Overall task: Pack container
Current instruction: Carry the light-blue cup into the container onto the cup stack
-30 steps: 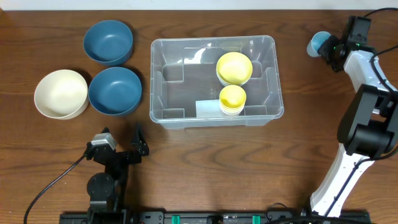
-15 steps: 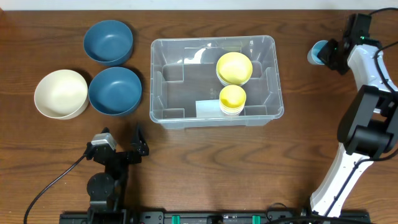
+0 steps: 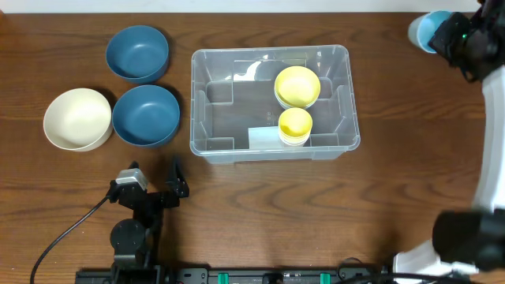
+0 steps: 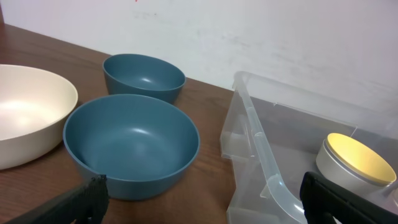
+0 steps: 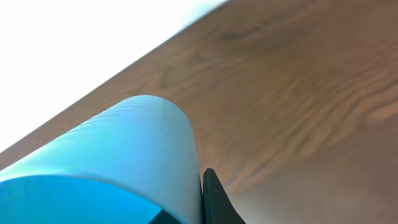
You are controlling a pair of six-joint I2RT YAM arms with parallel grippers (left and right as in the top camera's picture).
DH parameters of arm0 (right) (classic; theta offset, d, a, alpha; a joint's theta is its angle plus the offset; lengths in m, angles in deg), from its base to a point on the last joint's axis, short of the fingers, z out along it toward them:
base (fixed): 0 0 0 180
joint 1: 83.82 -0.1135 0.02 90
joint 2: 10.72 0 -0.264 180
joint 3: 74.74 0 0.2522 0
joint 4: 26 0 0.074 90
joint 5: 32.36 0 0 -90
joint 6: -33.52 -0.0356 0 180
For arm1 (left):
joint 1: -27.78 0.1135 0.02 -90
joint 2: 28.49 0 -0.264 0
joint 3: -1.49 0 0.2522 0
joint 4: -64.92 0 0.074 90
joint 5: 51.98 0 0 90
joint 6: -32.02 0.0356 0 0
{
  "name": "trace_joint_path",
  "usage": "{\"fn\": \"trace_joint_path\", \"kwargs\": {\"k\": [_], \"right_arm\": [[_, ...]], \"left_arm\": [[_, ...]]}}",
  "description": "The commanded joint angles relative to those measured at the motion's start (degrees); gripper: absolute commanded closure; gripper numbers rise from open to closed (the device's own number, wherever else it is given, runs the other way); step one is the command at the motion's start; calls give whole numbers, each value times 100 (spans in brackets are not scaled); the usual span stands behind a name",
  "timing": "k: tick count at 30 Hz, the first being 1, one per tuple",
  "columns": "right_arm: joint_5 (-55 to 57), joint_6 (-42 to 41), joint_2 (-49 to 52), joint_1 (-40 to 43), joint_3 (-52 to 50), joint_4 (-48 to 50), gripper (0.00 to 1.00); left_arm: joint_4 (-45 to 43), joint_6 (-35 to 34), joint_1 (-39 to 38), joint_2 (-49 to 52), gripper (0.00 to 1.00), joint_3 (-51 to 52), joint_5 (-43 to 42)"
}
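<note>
The container (image 3: 196, 102) sits at the centre of the overhead view, long sides running left to right, on the brown table (image 3: 276, 213). Its right half holds a larger yellow bowl (image 3: 297, 85) against the upper wall and a smaller yellow bowl (image 3: 295, 124) just below it, near the lower wall. The left half of the bin floor is bare, apart from a pale label (image 3: 263, 138) at the lower wall.

Left of the bin, two blue bowls and one cream bowl form a cluster. The upper blue bowl (image 3: 137, 53) is near the top edge of the frame. The lower blue bowl (image 3: 146, 114) lies just beside the bin's left rim, and the cream bowl (image 3: 76, 118) touches its far side.

The left gripper (image 3: 154, 175) waits low in the frame with its jaws spread wide and nothing between them. A strip of bare wood separates it from the bowls and the bin.

The right gripper (image 3: 447, 33) is in the upper right corner, close to the table's far edge. It is clenched on a light blue cup (image 3: 426, 28). In the right wrist view one black finger (image 5: 214, 199) presses against the cup's side. A wide stretch of bare wood lies between the cup and the bin's right rim.
</note>
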Motion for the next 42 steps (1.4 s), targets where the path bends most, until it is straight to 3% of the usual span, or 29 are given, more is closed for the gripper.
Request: {"fn": "trace_joint_path", "kwargs": {"k": [1, 7, 17, 34, 36, 40, 42], "right_arm": [[-743, 332, -170, -501, 4, -365, 99], [-719, 365, -157, -1521, -70, -1147, 99], [-448, 437, -116, -2745, -577, -1231, 99], [-350, 428, -116, -3023, -1923, -555, 98], [-501, 531, -116, -3029, -2050, -378, 91], [-588, 623, -116, -3080, -2146, -280, 56], [-592, 675, -116, -3099, -2146, -278, 47]], "left_arm": [[210, 90, 13, -35, 2, 101, 68], [210, 90, 13, -35, 2, 101, 68], [210, 90, 13, -35, 2, 101, 68], [210, 90, 13, -35, 2, 101, 68], [210, 92, 13, -35, 2, 101, 68], [210, 90, 13, -35, 2, 101, 68], [210, 90, 13, -35, 2, 101, 68]]}}
